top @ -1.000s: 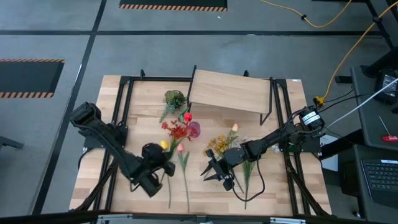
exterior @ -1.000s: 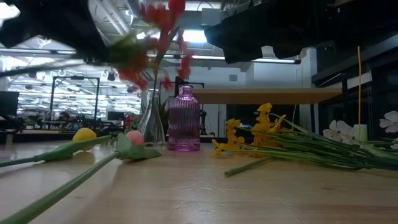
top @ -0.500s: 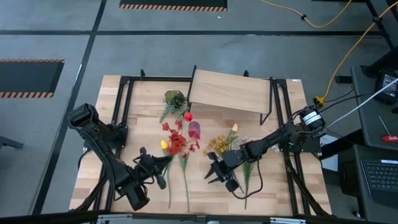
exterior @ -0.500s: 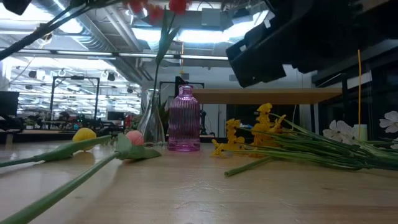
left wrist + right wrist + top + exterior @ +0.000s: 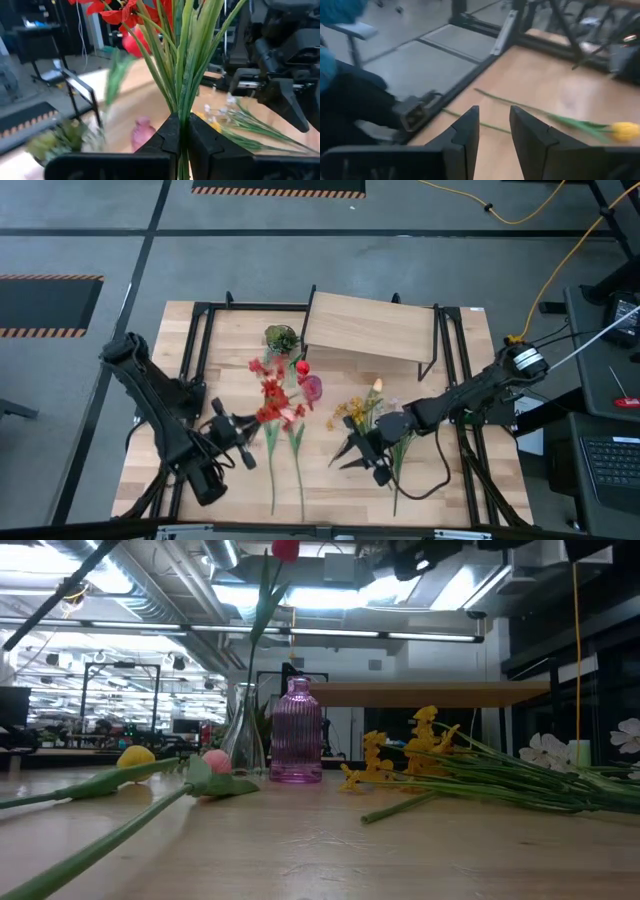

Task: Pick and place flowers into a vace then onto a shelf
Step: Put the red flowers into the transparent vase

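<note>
- Left gripper (image 5: pixel 181 137) clamps the green stems of a red-blossomed artificial flower bunch (image 5: pixel 272 402), held above the tabletop beside the ribbed pink glass vase (image 5: pixel 312 387);
- Right gripper (image 5: pixel 352 454) hangs with fingers apart, holding nothing, beside the yellow and white flowers (image 5: pixel 372 415);
- Light wooden shelf on black legs (image 5: pixel 372 330) stands behind.
</note>
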You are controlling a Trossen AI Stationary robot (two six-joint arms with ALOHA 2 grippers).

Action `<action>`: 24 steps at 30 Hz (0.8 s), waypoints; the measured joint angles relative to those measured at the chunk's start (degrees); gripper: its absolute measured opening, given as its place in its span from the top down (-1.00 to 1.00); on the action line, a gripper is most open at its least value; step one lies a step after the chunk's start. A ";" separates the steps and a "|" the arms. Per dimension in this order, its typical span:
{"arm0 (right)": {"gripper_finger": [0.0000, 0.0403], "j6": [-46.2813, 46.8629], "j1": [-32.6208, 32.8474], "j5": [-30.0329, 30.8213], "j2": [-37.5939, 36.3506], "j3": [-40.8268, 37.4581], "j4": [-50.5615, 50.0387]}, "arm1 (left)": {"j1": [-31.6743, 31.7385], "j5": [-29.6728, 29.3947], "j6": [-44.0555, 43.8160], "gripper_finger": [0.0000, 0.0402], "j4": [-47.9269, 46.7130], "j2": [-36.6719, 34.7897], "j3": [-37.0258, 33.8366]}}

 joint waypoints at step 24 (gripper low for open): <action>0.44 -2.99 -6.26 1.83 -0.30 0.00 0.86 | 1.00 13.28 -10.16 0.97 -13.69 -16.17 -10.12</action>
